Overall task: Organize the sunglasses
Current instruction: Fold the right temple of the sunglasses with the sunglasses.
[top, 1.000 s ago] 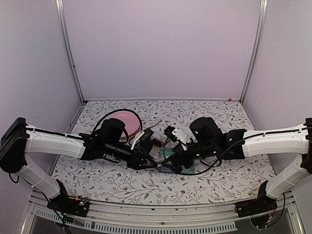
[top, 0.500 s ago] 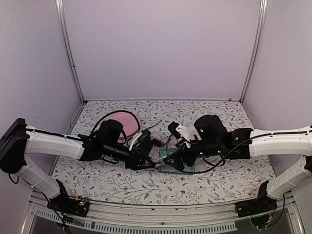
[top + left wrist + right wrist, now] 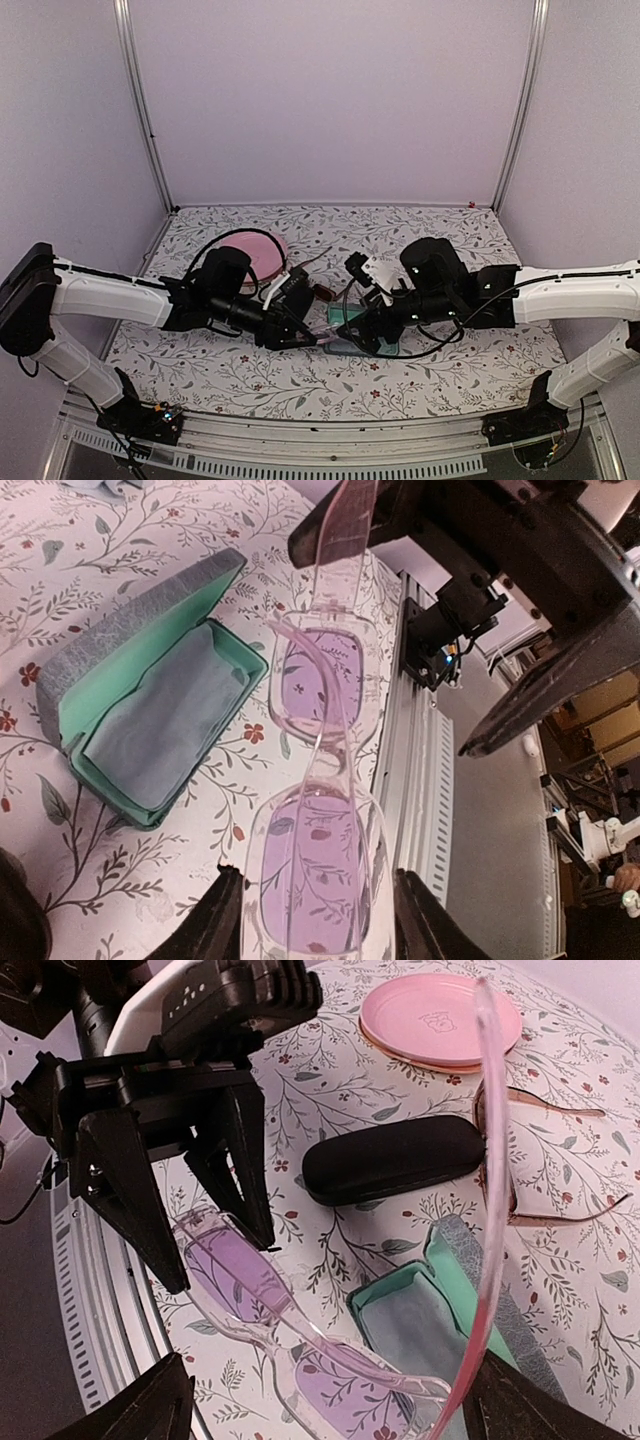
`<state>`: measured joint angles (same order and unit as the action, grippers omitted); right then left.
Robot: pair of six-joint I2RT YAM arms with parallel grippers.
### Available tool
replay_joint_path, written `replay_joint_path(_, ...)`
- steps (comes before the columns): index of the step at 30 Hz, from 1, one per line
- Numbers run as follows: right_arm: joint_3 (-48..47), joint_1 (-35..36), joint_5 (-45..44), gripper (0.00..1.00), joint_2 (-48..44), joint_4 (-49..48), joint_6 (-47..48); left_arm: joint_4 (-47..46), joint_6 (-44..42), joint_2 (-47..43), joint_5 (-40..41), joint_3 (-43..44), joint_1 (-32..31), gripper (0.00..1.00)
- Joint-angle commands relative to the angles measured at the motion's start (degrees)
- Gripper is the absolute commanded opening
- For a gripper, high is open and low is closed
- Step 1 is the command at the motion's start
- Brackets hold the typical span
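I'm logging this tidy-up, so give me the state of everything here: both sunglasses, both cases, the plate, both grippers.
pale sunglasses: held off the table, one arm unfolded
left gripper: shut on a lens of the pale sunglasses
right gripper: open, jaws either side of that arm
reddish-brown sunglasses: unfolded, lying flat
grey-blue case: open, cloth inside, no glasses
black case: shut
pink plate: empty

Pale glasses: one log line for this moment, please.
pale glasses held aloft | left gripper shut on lens | right gripper open, temple arm between jaws | grey-blue case open
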<state>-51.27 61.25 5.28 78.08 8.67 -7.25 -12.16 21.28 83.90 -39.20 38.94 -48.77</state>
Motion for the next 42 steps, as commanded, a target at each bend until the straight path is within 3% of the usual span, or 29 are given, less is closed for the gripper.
replay_joint_path(1,-0.51,2.35,2.87,0.93,1.61,-0.92,1.23,-2.28,0.67,-1.45,0.05,-0.33,1.44,0.10)
replay_joint_path(19,-1.79,4.23,3.98,0.88,4.11,0.40,2.22,-4.95,0.84,-1.03,-3.30,-2.06,3.01,0.10)
replay_joint_path(28,-2.96,4.23,5.47,0.74,5.90,2.48,3.66,-5.07,2.53,-0.24,-6.05,-1.46,3.37,0.10)
replay_joint_path(33,-2.74,4.29,2.46,0.76,4.62,4.08,4.72,-5.00,4.58,0.77,-8.85,-1.48,4.00,0.10)
replay_joint_path(38,-0.88,4.19,-3.10,0.84,2.65,6.29,6.04,-5.08,6.69,1.74,-13.13,-1.71,4.84,0.10)
replay_joint_path(42,0.84,3.97,-4.39,0.83,2.06,7.45,6.50,-4.33,6.88,2.25,-16.05,-1.52,5.22,0.09)
